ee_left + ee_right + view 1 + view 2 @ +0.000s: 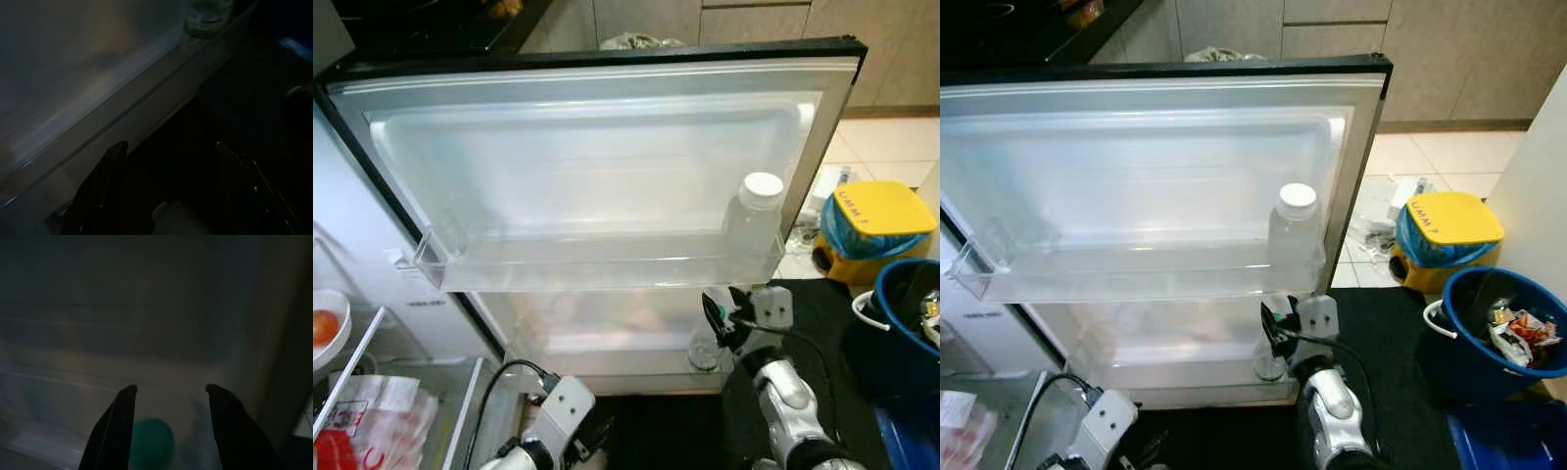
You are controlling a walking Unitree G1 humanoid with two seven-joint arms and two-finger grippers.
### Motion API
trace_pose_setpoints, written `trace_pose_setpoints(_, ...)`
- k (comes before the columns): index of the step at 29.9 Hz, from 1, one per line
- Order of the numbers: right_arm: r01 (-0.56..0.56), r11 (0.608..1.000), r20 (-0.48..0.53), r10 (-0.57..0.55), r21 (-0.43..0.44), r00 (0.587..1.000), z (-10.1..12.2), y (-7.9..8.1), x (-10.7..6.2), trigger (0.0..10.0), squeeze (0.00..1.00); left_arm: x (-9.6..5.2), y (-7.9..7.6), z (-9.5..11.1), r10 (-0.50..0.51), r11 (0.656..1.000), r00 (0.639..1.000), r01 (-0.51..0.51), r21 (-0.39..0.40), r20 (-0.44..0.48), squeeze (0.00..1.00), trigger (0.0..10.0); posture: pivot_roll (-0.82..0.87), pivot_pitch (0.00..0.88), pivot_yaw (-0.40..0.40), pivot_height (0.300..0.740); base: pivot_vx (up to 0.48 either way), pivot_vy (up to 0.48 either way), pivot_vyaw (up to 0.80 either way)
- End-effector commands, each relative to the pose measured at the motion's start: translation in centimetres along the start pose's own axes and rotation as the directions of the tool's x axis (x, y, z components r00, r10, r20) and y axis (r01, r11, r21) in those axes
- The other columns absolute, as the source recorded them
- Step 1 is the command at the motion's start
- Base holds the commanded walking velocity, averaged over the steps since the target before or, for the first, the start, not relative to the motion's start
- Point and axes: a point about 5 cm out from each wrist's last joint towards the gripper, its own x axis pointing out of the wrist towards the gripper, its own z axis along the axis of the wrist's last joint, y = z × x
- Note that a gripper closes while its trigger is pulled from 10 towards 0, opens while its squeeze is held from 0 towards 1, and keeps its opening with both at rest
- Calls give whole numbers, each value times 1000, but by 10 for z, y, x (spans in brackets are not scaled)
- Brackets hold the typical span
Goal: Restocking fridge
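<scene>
The fridge door [597,166] stands open in front of me. On its upper door shelf [607,269], at the right end, stands a clear bottle with a white cap [756,220]. In the lower door shelf [607,343] sits a smaller clear bottle with a green cap [703,351], whose cap [152,443] appears just beyond my right fingertips. My right gripper [717,318] hovers open right above that bottle, holding nothing. My left gripper [171,144] is open and low near the door's bottom edge, apart from the small bottle's base [205,19].
A yellow-lidded bin [876,230] and a blue bucket [901,323] of rubbish stand on the floor to the right. At the left, the fridge interior holds a red-and-white bag [367,421] and a white bowl [328,328].
</scene>
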Motion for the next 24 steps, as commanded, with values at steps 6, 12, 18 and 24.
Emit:
trace_pose_setpoints(6,10,1000,-94,-7,27,996,-24,-7,-26,10000,0,6,-13,-12,-16,999,999,15,-35,-30,0,10000,-37,166,-11,585,0,0,0)
trace_pose_setpoints(12,80,997,-175,-81,-8,981,-39,-26,-51,10000,0,8,-21,-25,7,997,997,-13,-70,-75,0,10000,-63,140,-29,585,0,0,0)
trace_pose_setpoints(18,253,957,-454,-291,-142,842,-84,-50,-104,10000,0,-1,-6,-56,229,951,941,-271,-149,-248,0,10000,-36,97,-34,585,0,0,0)
trace_pose_setpoints(24,242,940,-561,-337,-239,756,-101,-45,-118,10000,0,-13,2,-77,336,853,862,-450,-266,-379,0,10000,-26,82,-36,585,0,0,0)
